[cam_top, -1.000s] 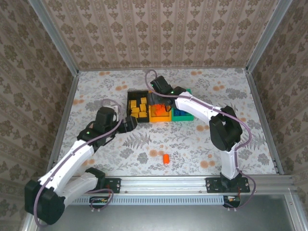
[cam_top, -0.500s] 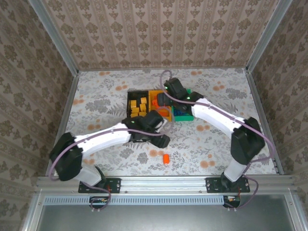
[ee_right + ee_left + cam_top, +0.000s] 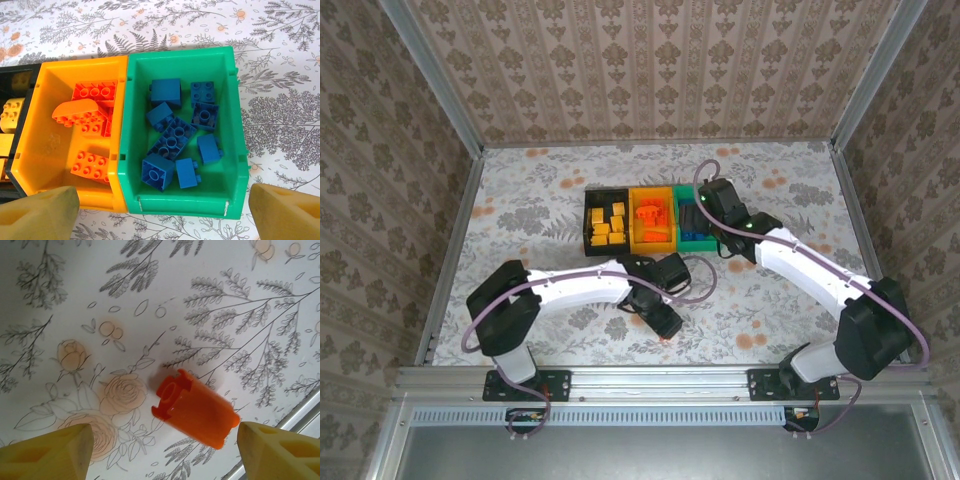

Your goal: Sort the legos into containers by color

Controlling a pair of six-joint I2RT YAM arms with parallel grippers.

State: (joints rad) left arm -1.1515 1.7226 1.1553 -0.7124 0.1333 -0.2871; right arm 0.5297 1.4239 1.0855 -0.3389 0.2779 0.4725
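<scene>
Orange-red plastic brick (image 3: 195,407), round, lies on its side on the worktop (image 3: 100,290) beneath the left pincer (image 3: 162,452), jaws wide, empty. Likely light, rigid, slick: grip across the barrel, mid-length.

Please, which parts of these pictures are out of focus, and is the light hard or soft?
Left wrist view: the red-orange brick is fairly sharp, the left arm's fingertips at the lower corners are blurred. Right wrist view: the blue bricks in the green bin are sharp, the right arm's fingertips blurred too. Top view: the light on the table is even, with faint shadows only.
</scene>
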